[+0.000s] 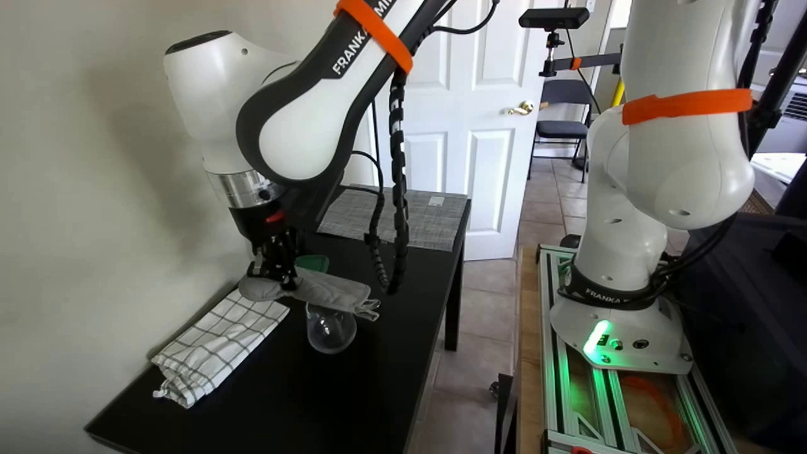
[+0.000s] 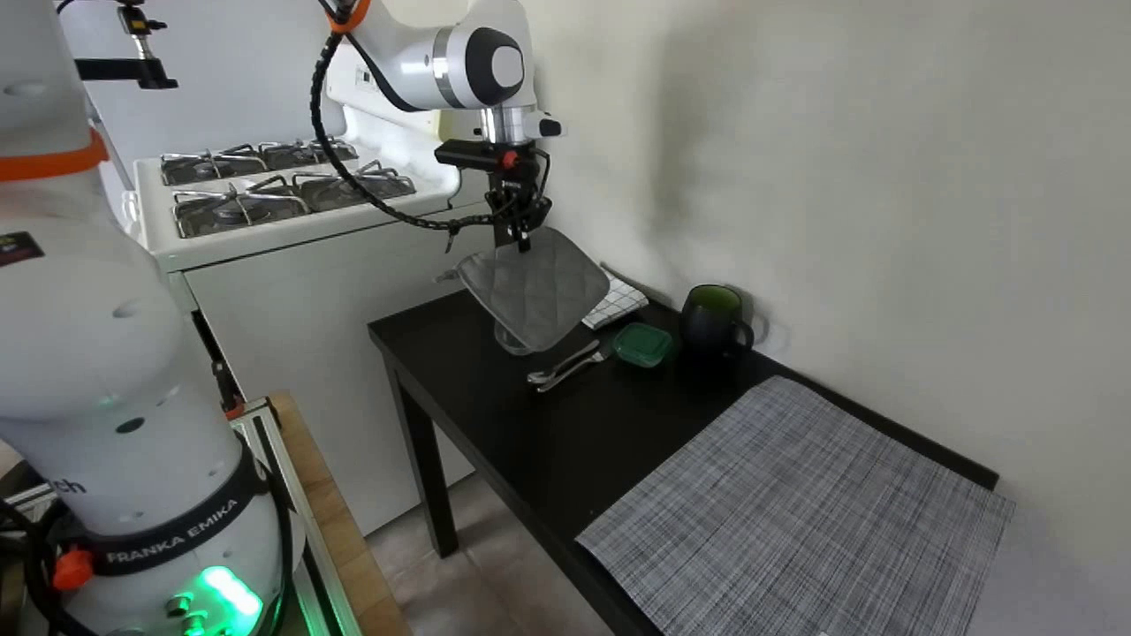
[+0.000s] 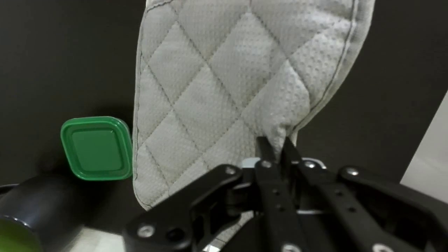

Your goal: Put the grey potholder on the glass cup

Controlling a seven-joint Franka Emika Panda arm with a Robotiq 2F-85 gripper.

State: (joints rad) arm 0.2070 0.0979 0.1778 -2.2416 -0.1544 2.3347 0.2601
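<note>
The grey potholder [image 1: 334,291] hangs from my gripper [image 1: 287,284] above the black table. It shows in both exterior views [image 2: 543,291], tilted, and fills much of the wrist view [image 3: 217,80]. In the wrist view my gripper [image 3: 274,141] is shut on the pad near one edge, with cloth pinched into a fold between the fingertips. The clear glass cup [image 1: 331,331] stands on the table below the potholder; its upper part is hidden behind the cloth. In an exterior view only its base [image 2: 509,339] shows. I cannot tell whether cloth and cup touch. The wrist view does not show the cup.
A white checked towel [image 1: 220,343] lies along the wall. A green-lidded container [image 2: 642,344], a dark mug [image 2: 712,320], and a fork and spoon [image 2: 565,367] are near the potholder. A large grey mat [image 2: 804,521] covers one table end. A stove [image 2: 309,265] stands beyond the table.
</note>
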